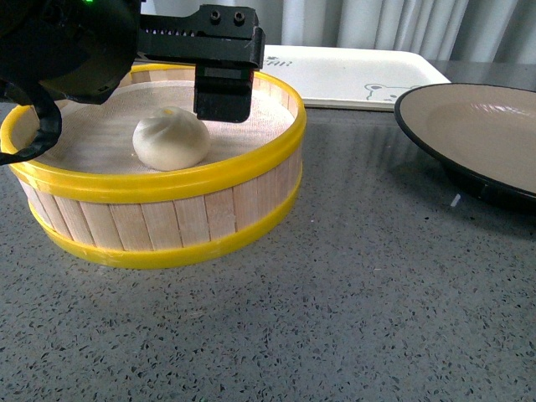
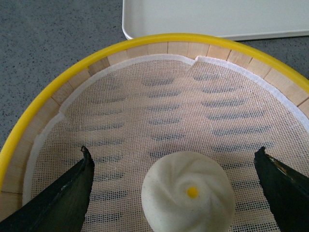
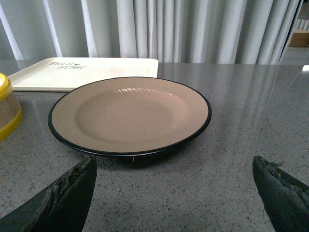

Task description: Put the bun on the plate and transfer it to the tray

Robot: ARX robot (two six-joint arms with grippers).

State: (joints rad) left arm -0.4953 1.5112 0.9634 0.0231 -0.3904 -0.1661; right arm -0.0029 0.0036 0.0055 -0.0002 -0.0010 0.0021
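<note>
Grey speckled bench [image 1: 335,335] fills the foreground of the front view and carries every item noted below.

Steamer basket [image 1: 167,188]: round, wooden-slatted wall, yellow rims, standing on the bench at the left. A white mesh liner [image 2: 193,96] covers its floor.

Bun [image 1: 172,138]: sits upright on the liner inside the basket, pleated top and yellow dot uppermost. It is not on the plate.

Left fingers [image 2: 67,193]: spread wide apart inside the basket, one on each side of the bun. A clear gap shows between each finger and the bun; no contact is visible.

Plate [image 1: 486,126]: black-rimmed, grey-brown inside, resting on the bench to the right of the basket and well apart from it. Nothing lies in it.

Tray [image 1: 352,75]: cream-white, lying flat behind the basket and the plate, with the bear drawing at its near right corner. It carries nothing visible.

Right fingers [image 3: 67,193]: spread wide apart, holding nothing, low over the bench on the near side of the plate and clear of its rim.
</note>
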